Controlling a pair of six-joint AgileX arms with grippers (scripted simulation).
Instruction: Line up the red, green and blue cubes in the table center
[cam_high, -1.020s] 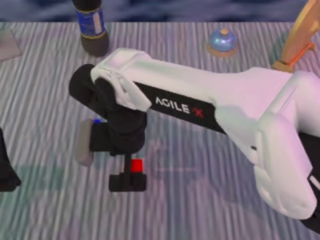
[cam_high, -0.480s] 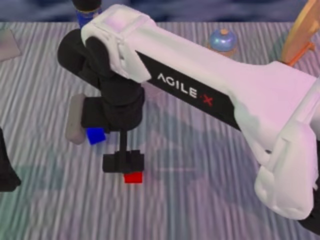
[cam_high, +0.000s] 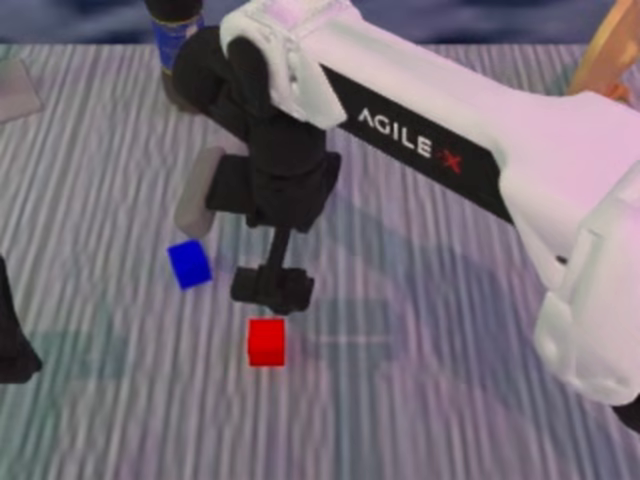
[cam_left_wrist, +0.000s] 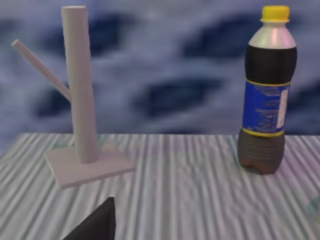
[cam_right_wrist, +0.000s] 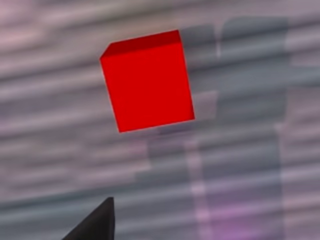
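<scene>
The red cube (cam_high: 266, 341) (cam_right_wrist: 147, 82) rests on the striped table near the middle, with nothing touching it. My right gripper (cam_high: 272, 288) hangs just behind and above it, open, with nothing between its fingers; only one dark fingertip (cam_right_wrist: 100, 222) shows in the right wrist view. To the left of the gripper lies the blue cube (cam_high: 189, 264), slightly turned. The green cube is out of view. My left arm (cam_high: 12, 345) is parked at the table's left edge, one fingertip (cam_left_wrist: 102, 220) showing in the left wrist view.
A cola bottle (cam_high: 176, 35) (cam_left_wrist: 266, 95) stands at the back left, partly behind my right arm. A grey stand with a flat base (cam_left_wrist: 82, 125) (cam_high: 15, 92) sits at the far left back. An orange wooden object (cam_high: 612, 50) stands at the back right.
My right gripper let go of the red cube, then rose and drew back toward the far side. The blue cube, which the arm mostly covered, now shows in full.
</scene>
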